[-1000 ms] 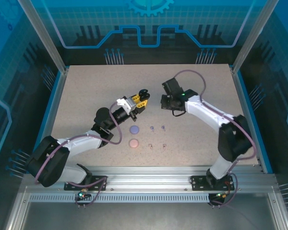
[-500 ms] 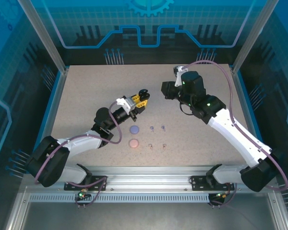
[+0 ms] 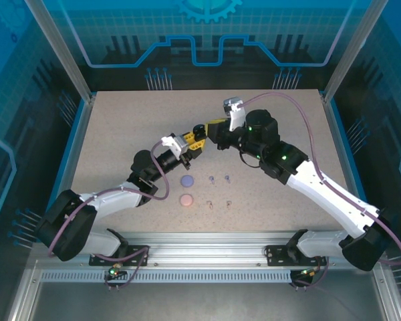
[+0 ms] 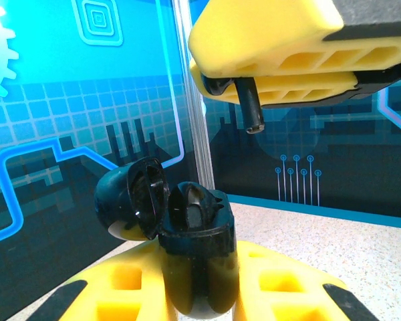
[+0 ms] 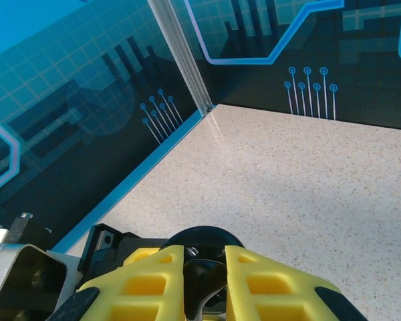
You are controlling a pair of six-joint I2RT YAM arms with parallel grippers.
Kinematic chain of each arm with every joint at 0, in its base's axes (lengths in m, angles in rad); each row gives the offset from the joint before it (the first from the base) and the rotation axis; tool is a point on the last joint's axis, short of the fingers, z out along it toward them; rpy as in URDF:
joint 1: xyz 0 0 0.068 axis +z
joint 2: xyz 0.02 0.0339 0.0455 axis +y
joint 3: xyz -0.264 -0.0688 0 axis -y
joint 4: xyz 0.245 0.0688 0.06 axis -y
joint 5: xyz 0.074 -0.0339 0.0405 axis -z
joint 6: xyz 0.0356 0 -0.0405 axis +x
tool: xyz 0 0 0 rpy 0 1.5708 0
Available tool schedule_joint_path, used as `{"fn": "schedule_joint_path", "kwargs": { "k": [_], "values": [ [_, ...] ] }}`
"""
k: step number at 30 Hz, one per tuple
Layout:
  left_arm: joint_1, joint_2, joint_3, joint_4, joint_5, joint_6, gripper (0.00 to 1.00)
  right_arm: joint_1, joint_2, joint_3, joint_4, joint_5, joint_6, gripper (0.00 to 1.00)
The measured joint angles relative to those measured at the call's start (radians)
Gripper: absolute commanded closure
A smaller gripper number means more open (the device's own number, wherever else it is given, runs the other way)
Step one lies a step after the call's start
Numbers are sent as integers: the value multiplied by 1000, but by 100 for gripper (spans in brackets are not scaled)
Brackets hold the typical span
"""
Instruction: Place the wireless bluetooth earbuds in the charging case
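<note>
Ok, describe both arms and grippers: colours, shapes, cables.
The left arm and right arm have white links and bulky black joints, each with a looping purple cable. The left gripper and right gripper have two yellow fingers with ribbed cut-outs.

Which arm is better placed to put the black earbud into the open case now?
Right. The right gripper pinches the black earbud above the open black case, which the left gripper holds with its lid swung aside.

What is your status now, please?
Left pincer shut on open black case. Right pincer shut on black earbud, above case. Nothing between them.
</note>
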Motion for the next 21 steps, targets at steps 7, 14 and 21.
{"fn": "schedule_joint_path", "kwargs": {
  "k": [7, 14, 21],
  "values": [
    [0, 0, 0, 0, 0, 0, 100, 6, 10, 0, 22, -18, -11, 82],
    [0, 0, 0, 0, 0, 0, 100, 10, 47, 0, 30, -23, -18, 83],
    [0, 0, 0, -1, 0, 0, 100, 10, 67, 0, 33, -22, -22, 83]
  ]
}}
